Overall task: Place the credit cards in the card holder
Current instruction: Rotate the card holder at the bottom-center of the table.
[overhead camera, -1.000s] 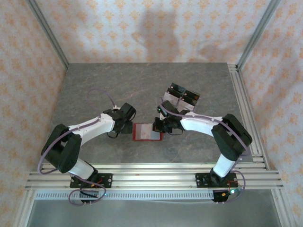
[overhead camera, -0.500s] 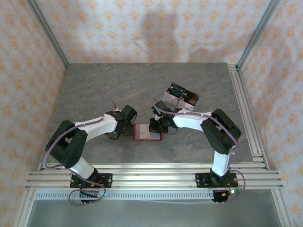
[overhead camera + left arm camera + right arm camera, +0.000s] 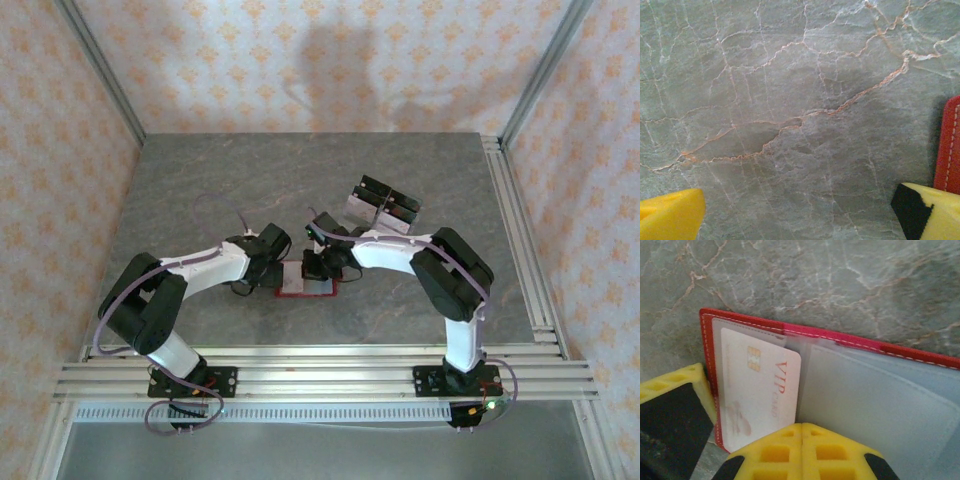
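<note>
Left pincer (image 3: pixel 274 270): released, jaws spread wide over bare marble table (image 3: pixel 790 100), nothing between them.
Right pincer (image 3: pixel 801 432): clenched, yellow pads pressed flat together, nothing seen gripped between them.
Card holder (image 3: pixel 880 390): red, lying open and flat directly under the right pincer's tips. One stitched red edge sits just beside a fingertip of the left pincer.
Credit card (image 3: pixel 760 385): pale, printed "VIP", in the end pocket just beside the right pincer's closed tips, far edge tucked under the clear pocket lip.
Contact: cannot tell whether the closed tips touch the card.
Clear stand (image 3: pixel 382 207): black blocks, beyond the right pincer, apart from it.
</note>
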Tool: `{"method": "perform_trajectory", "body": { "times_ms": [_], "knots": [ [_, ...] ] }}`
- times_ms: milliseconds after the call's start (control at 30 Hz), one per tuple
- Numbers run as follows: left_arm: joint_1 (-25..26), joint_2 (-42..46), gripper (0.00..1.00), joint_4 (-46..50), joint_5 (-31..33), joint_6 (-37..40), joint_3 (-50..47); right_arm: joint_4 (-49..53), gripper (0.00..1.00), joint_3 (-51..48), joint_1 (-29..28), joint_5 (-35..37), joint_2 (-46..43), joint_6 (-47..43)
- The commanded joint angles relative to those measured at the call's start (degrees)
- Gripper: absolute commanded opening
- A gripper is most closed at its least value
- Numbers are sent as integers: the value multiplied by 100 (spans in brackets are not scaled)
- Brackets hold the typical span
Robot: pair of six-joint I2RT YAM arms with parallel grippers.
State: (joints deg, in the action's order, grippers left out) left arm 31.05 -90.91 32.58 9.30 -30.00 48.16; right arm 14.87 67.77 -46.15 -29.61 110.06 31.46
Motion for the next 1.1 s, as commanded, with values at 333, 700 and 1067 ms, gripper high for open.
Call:
{"method": "perform_trajectory", "body": {
  "times_ms": [333,700,1067],
  "knots": [
    [130,198,100,399,303,-261,120,178,1,152,-77,142,-139,-131],
    [147,554,100,608,338,-112,436,-27,1,-720,-44,383,-623,-93],
    [327,426,100,456,250,-94,610,-14,0,-1193,404,366,-956,-180]
  ]
}}
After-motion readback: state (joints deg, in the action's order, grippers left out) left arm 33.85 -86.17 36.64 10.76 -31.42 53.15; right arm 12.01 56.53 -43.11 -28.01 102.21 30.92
